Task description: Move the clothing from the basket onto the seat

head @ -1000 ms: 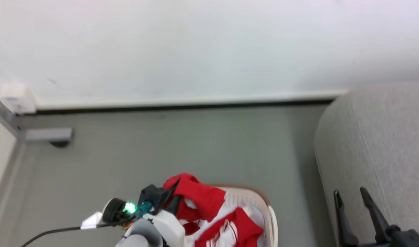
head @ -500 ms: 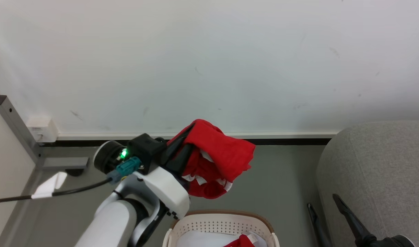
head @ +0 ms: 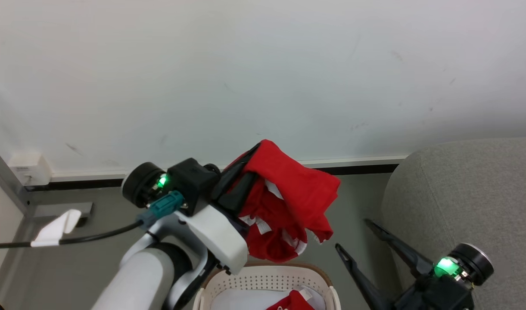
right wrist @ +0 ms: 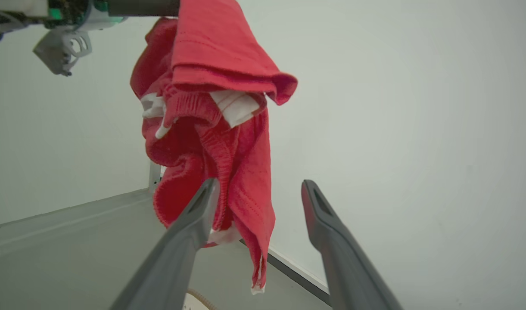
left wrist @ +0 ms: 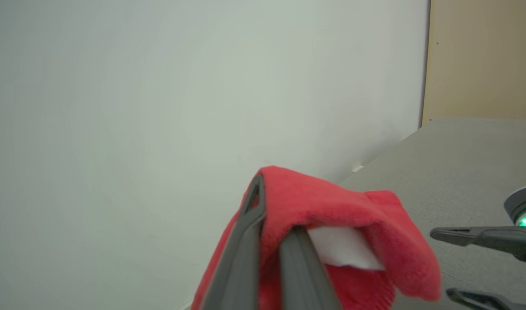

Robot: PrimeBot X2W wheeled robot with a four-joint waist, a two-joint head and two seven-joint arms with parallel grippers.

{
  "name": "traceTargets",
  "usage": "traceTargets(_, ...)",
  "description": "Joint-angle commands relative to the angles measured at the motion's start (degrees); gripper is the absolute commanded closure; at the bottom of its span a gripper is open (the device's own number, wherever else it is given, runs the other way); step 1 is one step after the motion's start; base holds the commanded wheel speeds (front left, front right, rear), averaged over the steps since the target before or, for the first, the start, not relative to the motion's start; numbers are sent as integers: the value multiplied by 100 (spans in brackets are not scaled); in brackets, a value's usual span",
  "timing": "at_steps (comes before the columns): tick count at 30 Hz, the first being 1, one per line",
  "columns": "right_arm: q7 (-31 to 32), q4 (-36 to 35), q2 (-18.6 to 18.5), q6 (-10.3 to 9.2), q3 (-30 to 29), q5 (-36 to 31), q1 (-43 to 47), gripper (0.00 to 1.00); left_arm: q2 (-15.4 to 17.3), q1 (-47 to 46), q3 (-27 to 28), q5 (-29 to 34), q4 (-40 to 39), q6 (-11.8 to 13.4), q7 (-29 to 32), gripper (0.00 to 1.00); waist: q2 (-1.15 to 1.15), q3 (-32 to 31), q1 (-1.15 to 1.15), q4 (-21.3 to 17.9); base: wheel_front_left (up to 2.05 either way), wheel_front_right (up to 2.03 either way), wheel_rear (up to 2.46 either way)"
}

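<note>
A red garment with white trim hangs bunched above the basket, and my left gripper is shut on its upper fold. The left wrist view has the cloth draped over the closed fingers. More red clothing lies on the white liner inside the basket. My right gripper stands open and empty beside the grey seat. Seen from its own wrist, the right gripper points up at the hanging garment, which is apart from it.
A white wall with a dark baseboard runs behind. Grey floor lies left of the basket. A metal frame leg and a black cable with a white tag are at the left. The seat fills the right side.
My left gripper has lifted the red garment out of the basket and up in front of the wall. The head camera has tilted up. The right gripper has risen further into view.
</note>
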Motion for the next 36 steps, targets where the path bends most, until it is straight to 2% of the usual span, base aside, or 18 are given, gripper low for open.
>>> traceTargets(1,49,85,-39,0,162,-4,-200,0,-18,30,-20,-32,-27,7,-4,100,-1,8,0,4,0,0,0)
traceTargets(8,128,1180,177,0,831,-206,-1215,0,-145,-6,-232,-68,-15,-37,-14,100,-1,44,0,64,0,0,0)
traceTargets(16,-138,3151,944,-1,1167,-624,-2287,0,-335,-136,-494,-191,-12,-112,18,100,-1,82,0,198,0,0,0)
traceTargets(20,-244,4110,1299,-1,1249,-391,-2512,0,-416,-205,-563,-268,19,-134,1,100,-1,75,0,282,0,0,0)
traceTargets(21,-264,4276,1355,-1,1234,-307,-2573,54,-432,-222,-577,-268,31,-135,-6,100,-1,71,0,307,0,0,0)
traceTargets(22,-324,4407,1403,-1,1267,-234,-2645,100,-441,-228,-577,-274,44,-135,-14,100,-1,69,0,331,0,0,0)
traceTargets(29,-557,4686,1522,-1,1337,326,-2785,100,-344,-141,-486,-285,160,-51,-53,100,-1,82,0,346,0,0,0)
traceTargets(36,-597,4389,1537,-1,1349,592,-2746,100,-177,-78,-347,-188,398,76,-120,100,-1,118,0,235,0,0,0)
